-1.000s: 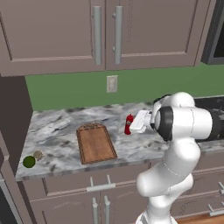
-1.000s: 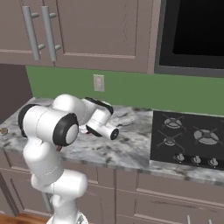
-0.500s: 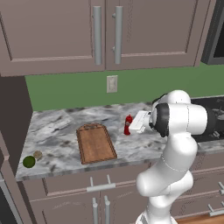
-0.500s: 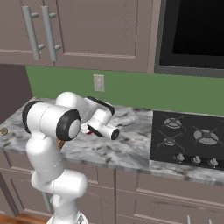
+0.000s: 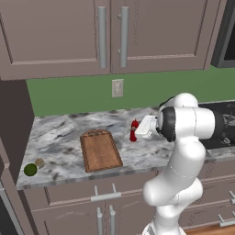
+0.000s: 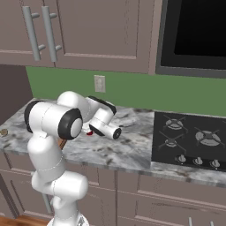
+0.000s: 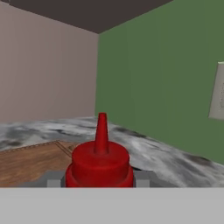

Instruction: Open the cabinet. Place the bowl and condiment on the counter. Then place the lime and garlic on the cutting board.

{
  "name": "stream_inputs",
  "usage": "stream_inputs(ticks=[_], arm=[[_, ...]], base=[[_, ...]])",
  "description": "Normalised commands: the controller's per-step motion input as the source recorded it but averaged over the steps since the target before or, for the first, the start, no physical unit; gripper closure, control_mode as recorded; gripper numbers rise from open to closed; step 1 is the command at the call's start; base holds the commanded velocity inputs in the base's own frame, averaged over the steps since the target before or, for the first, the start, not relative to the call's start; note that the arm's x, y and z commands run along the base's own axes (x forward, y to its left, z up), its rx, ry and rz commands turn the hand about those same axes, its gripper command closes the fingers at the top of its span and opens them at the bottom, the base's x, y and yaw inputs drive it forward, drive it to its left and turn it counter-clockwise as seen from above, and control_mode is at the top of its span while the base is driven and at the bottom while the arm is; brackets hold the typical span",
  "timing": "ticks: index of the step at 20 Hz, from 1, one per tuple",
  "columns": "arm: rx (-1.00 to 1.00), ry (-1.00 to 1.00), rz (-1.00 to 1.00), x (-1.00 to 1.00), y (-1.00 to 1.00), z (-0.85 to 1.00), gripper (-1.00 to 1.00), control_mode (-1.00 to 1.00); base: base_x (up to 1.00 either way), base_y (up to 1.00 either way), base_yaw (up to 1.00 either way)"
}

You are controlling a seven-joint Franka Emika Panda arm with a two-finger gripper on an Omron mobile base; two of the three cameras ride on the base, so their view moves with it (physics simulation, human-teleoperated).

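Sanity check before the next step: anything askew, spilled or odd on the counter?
Nothing spilled or damaged. The red squeeze bottle stands upright between the end effector's fingers on the marble counter. The lime and garlic sit near the counter's front left edge, off the cutting board.

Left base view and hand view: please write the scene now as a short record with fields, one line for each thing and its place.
condiment: upright at the counter, between the gripper's fingers, right of the cutting board
gripper: closed on the condiment
cutting board: flat on the counter, nothing on it
lime: near the counter's front left edge
garlic: just beside the lime
bowl: not visible
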Motion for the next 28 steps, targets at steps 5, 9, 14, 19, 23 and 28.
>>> stream_inputs(ticks=[5, 9, 14, 19, 23, 28], arm=[[0.00, 0.00, 0.00, 0.00, 0.01, -0.11, -1.00, -1.00], [0.00, -0.01, 0.00, 0.00, 0.04, -0.01, -1.00, -1.00], [0.00, -0.01, 0.00, 0.00, 0.00, 0.00, -1.00, -1.00], [0.00, 0.00, 0.00, -0.06, 0.00, -0.01, -1.00, -1.00], [0.00, 0.00, 0.00, -0.09, 0.00, 0.00, -1.00, -1.00], [0.00, 0.00, 0.00, -0.21, -0.05, 0.01, -1.00, -1.00]], base=[[0.00, 0.00, 0.00], [0.00, 0.00, 0.00], [0.00, 0.00, 0.00], [0.00, 0.00, 0.00], [0.00, 0.00, 0.00], [0.00, 0.00, 0.00]])
